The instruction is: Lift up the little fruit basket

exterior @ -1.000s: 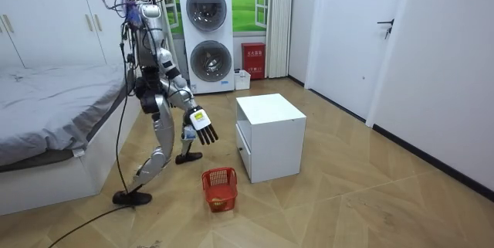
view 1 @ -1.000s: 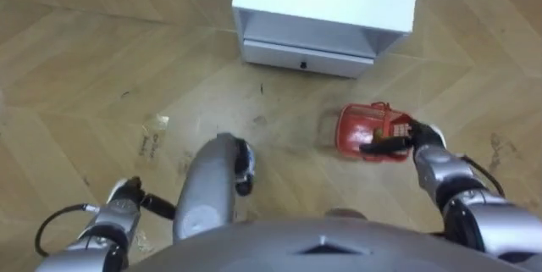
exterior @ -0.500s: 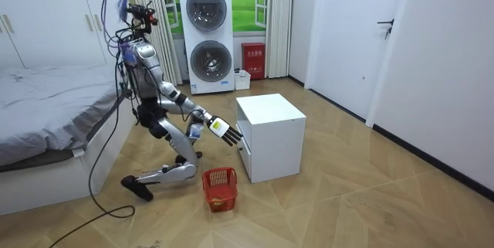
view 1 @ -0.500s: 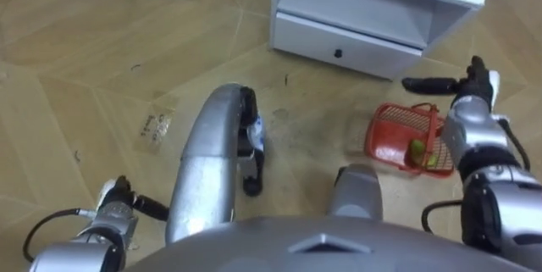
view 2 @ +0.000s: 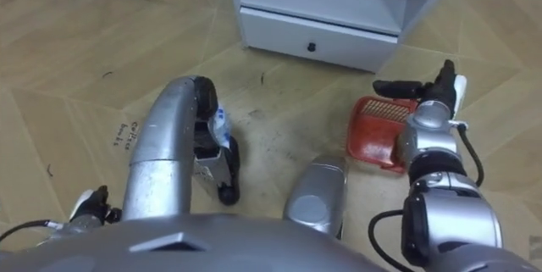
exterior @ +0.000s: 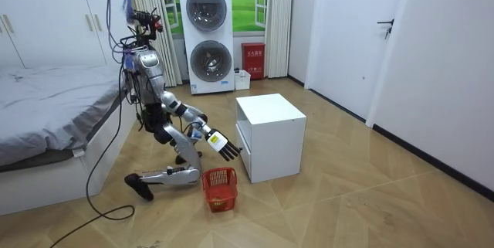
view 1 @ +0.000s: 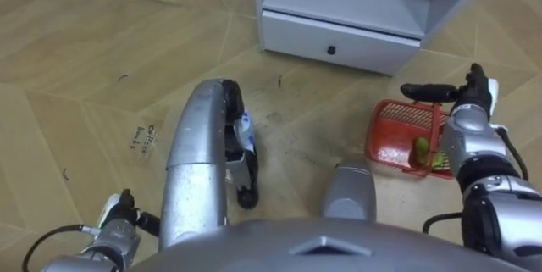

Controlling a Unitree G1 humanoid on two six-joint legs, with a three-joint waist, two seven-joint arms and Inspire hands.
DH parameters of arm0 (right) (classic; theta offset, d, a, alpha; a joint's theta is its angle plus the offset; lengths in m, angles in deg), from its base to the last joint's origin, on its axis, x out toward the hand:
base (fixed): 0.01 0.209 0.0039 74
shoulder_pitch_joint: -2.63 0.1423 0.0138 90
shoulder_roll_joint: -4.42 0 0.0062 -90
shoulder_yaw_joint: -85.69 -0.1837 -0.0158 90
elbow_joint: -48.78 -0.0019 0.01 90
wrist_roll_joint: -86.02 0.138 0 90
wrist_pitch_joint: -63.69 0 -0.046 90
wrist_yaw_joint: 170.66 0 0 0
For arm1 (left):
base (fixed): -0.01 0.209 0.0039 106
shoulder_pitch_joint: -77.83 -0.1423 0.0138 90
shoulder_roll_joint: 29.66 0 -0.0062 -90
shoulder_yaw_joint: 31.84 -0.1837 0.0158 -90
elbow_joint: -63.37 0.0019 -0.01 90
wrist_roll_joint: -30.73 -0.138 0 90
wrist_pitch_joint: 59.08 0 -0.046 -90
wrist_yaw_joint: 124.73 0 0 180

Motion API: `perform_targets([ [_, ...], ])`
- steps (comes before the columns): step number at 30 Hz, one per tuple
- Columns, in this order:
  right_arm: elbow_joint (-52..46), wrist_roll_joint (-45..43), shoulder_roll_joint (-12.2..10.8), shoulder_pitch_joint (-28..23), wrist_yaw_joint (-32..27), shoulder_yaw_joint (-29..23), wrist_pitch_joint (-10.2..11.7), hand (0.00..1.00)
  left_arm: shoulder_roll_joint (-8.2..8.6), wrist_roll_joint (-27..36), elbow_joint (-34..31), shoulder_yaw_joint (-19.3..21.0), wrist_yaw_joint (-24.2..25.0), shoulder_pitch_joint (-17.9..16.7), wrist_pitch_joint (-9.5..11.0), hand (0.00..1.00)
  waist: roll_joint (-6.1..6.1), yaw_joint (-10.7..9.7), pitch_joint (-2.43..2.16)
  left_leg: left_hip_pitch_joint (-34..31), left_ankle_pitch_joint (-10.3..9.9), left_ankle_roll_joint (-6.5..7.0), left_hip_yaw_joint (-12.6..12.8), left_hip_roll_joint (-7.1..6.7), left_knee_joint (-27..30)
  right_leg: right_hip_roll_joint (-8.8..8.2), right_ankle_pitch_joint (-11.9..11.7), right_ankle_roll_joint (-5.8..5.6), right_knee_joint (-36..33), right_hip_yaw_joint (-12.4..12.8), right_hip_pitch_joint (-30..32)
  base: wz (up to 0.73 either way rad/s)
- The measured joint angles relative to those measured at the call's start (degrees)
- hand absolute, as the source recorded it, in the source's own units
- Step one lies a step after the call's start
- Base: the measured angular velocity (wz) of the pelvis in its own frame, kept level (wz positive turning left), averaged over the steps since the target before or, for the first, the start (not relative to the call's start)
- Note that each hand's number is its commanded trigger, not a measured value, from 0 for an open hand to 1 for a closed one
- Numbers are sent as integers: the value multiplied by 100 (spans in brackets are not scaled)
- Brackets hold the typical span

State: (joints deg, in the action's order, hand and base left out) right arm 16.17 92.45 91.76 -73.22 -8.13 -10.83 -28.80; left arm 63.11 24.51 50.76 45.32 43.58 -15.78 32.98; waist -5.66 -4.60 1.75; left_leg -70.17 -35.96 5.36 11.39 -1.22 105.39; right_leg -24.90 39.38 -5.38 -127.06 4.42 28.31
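The red fruit basket (view 1: 396, 130) stands on the wooden floor just right of the white cabinet's front, with yellow-green fruit (view 1: 420, 151) in it. My right hand (view 1: 463, 102) hangs open over the basket's far edge, fingers straight and pointing forward, not touching it. In the room view the basket (exterior: 219, 187) is in front of my knee and the right hand (exterior: 219, 144) is a little above it. I kneel on the floor with one leg stretched back. My left hand (view 1: 118, 223) shows at the lower left, low by my side.
A white cabinet (view 1: 339, 41) with a closed drawer stands straight ahead, close to the basket. A small scrap (view 1: 146, 136) lies on the floor at the left. In the room view a bed (exterior: 46, 117) is behind me and stacked washing machines (exterior: 207, 35) stand at the back.
I have sunk from standing into a kneel. My right hand has come down a little to just above the basket, still open.
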Motion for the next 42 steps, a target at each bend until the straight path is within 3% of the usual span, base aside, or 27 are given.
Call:
perform_targets([
  [3, 1, -1, 10, 14, -5, 157, 2, 0, 31, 59, -7, -165, 18, -150, -7, 0, -3, 5, 1, -66, -85, -178, -52, 36, 193, 39, 82, 101, -263, 39, -12, -5],
  [5, 1, -1, 13, 16, -2, 226, 9, 0, 39, 106, -2, -229, 80, -179, -9, 0, -12, 0, 2, -180, -83, -212, -93, 28, 386, 87, 149, 166, -493, 78, -41, 0],
  [7, 11, 2, 125, 61, 19, 367, 18, 0, 135, 117, 3, -313, 165, -146, -23, 0, 63, 55, 51, -410, -39, -299, -245, 40, 619, 252, 203, 188, -705, 127, 1, -16],
  [8, 12, 1, 153, 93, 25, 432, 19, 0, 191, 119, -27, -319, 266, -144, 18, 0, 108, 58, 59, -526, 57, -467, -318, -46, 608, 279, 207, 193, -739, 189, 94, -18],
  [11, 28, 3, 190, 93, 103, 531, 19, 0, 185, 122, -44, -343, 383, -88, 71, 0, 129, -4, 44, -573, 68, -493, -365, -155, 504, 272, 226, 153, -766, 224, 239, 2],
  [15, 47, 6, 297, 94, 202, 661, 14, 0, 181, 171, -52, -439, 499, -41, 71, 0, 145, 21, 33, -591, 62, -506, -358, -155, 493, 231, 237, 131, -842, 341, 385, -5],
  [18, 60, 14, 316, 94, 200, 655, 11, 0, 181, 170, -92, -448, 499, 19, 79, 0, 202, 22, 36, -589, -10, -649, -346, -157, 417, 204, 252, 110, -905, 343, 436, 4],
  [26, 162, 23, 419, 93, 160, 653, 6, 0, 171, 209, -96, -554, 497, -51, 101, 0, 391, 43, 27, -615, -8, -660, -277, -98, 398, 203, 257, 99, -1007, 466, 566, -3],
  [35, 313, -13, 424, 94, 143, 665, 13, 0, 151, 212, -212, -647, 591, -64, 100, 0, 389, 44, 33, -636, -7, -661, -205, -38, 375, 205, 260, 96, -1025, 547, 667, -2],
  [42, 633, 17, 440, 90, 154, 667, 18, 0, 150, 225, -207, -661, 603, -58, 89, 0, 462, 35, 43, -634, -7, -661, -193, -7, 362, 209, 260, 96, -1042, 552, 695, 0],
])
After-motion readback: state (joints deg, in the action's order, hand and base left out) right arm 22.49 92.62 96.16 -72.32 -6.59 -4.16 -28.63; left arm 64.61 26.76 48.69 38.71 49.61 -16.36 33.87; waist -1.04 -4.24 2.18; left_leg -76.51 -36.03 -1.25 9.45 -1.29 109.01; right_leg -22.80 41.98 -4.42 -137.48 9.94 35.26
